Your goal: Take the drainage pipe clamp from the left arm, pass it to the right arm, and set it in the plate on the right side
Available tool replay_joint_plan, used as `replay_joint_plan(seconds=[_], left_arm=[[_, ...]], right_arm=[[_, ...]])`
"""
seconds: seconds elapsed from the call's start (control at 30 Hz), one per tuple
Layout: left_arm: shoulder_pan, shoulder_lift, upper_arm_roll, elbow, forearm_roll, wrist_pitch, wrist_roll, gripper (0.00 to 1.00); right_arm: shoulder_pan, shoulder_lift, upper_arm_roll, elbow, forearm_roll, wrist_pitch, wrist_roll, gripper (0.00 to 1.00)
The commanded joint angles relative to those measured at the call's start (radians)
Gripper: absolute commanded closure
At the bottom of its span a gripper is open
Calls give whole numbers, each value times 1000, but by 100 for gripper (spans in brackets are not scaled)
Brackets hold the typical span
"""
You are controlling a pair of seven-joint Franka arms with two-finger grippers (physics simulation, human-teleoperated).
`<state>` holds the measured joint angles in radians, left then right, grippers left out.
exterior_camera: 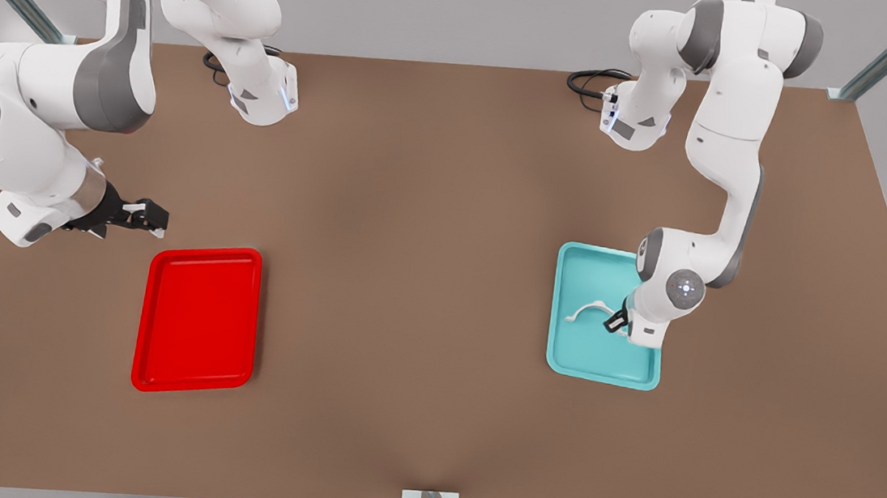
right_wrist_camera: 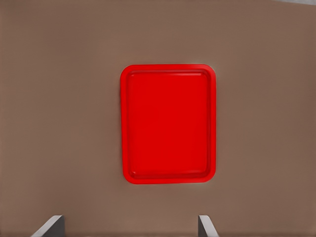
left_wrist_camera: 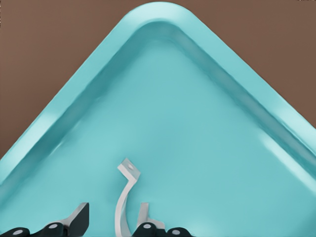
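**2 arms, 1 clamp: the pickup step is in hand**

1 small white drainage pipe clamp (exterior_camera: 591, 309) lies in the teal tray (exterior_camera: 564, 350) on the front view's right. The left arm (exterior_camera: 725, 158) reaches down over it, and the left gripper (exterior_camera: 615, 322) sits at the clamp's near end. In the left wrist view the clamp (left_wrist_camera: 123, 202) stands between the 2 fingers (left_wrist_camera: 76, 218), which are parted with a gap on each side, not yet pressing it.

My reading: this is step 1, the grasp. The next move calls for the fingers to close squarely on the strap, then lift it clear of the tray rim and carry it toward the middle for the handover.

In the front view the clamp's long axis runs roughly left to right across the tray, arch bulging toward the far edge, 1 tab near the gripper.

The right arm (exterior_camera: 33, 120) waits on the front view's left, its gripper (exterior_camera: 145, 216) near the red plate (exterior_camera: 197, 320), fingers wide apart.
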<state>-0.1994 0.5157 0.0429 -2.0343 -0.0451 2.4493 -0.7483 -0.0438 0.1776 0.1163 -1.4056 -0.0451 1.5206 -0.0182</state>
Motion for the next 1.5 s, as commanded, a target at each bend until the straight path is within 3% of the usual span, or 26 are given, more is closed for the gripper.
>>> replay_joint_plan(seconds=[0.0,0.13,0.33,0.37,0.4,0.67,0.83,0.93,1.0,1.13,1.27,1.47], left_arm=[[0,1,0,0,2,4,-132,42],[-1,14,0,2,2,4,-132,45],[0,29,0,8,-1,5,-132,59],[0,29,0,8,-1,8,-131,64],[0,29,0,8,-1,8,-132,78],[2,7,0,89,-1,-98,-189,79],[-107,-3,-8,325,-67,-332,-417,79],[-239,50,-8,493,-203,-362,-741,79],[-330,141,-17,652,-254,-354,-896,79],[-331,142,-164,744,-251,-334,-919,79],[-414,147,-181,760,-249,-219,-752,79],[-445,185,-183,758,-254,-196,-829,79]], right_arm=[[-1,-1,0,-1,1,0,-3,0],[-1,-1,0,-3,1,0,-3,0],[-1,0,0,-4,1,0,-3,0],[-1,0,0,-4,1,0,-3,0],[-1,0,0,-4,1,0,-3,0],[-1,0,-1,-3,1,0,-5,0],[2,10,0,5,-1,7,9,0],[58,89,5,99,-4,33,21,0],[97,140,22,131,-4,62,145,0],[180,256,83,154,-7,159,570,0],[258,375,85,235,-6,222,814,0],[349,365,102,223,-6,205,1126,0]])
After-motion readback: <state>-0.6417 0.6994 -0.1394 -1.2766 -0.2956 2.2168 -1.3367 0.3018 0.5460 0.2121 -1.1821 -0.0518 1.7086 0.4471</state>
